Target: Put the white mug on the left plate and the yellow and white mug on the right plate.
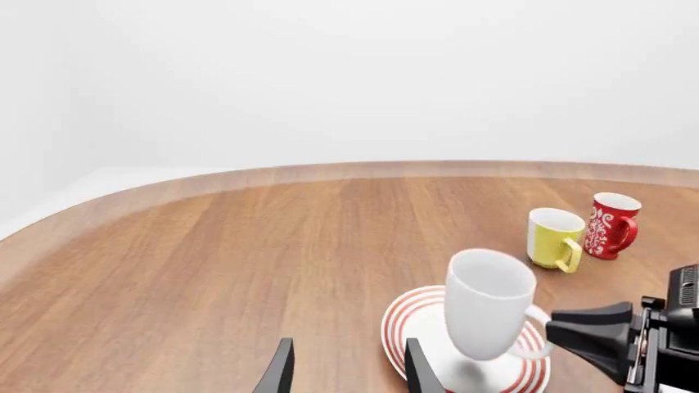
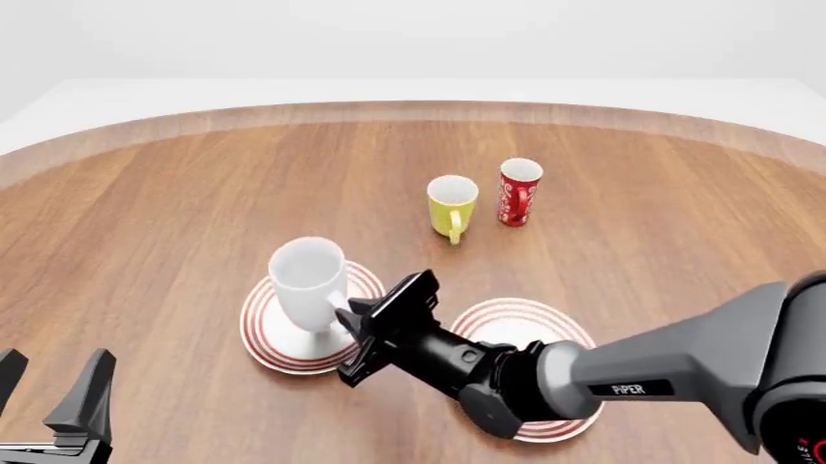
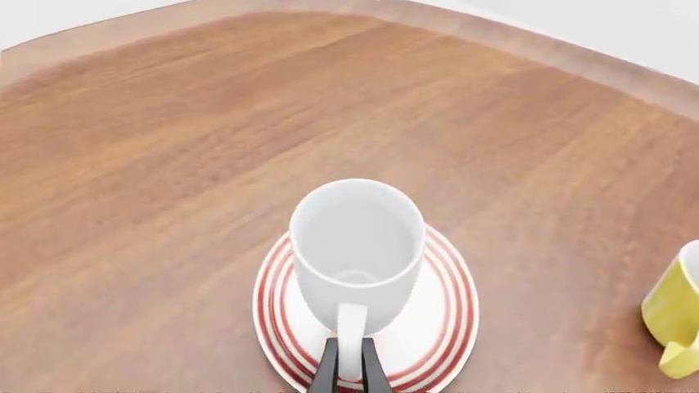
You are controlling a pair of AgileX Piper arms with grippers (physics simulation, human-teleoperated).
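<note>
The white mug (image 2: 308, 280) stands upright over the left plate (image 2: 258, 329); I cannot tell if its base rests on it. My right gripper (image 2: 346, 319) is shut on the mug's handle, as the right wrist view (image 3: 347, 372) shows, with the mug (image 3: 356, 246) and plate (image 3: 273, 315) just ahead. The yellow and white mug (image 2: 452, 203) stands on the table farther back, handle towards me. The right plate (image 2: 516, 317) lies under my right arm, partly hidden. My left gripper (image 2: 52, 406) is open and empty at the near left; its fingers (image 1: 413, 364) are beside the left plate (image 1: 399, 323).
A slim red-and-white patterned mug (image 2: 520, 190) stands just right of the yellow mug. The table's curved far edge (image 2: 413, 108) runs across the back. My right arm reaches across the near right of the table.
</note>
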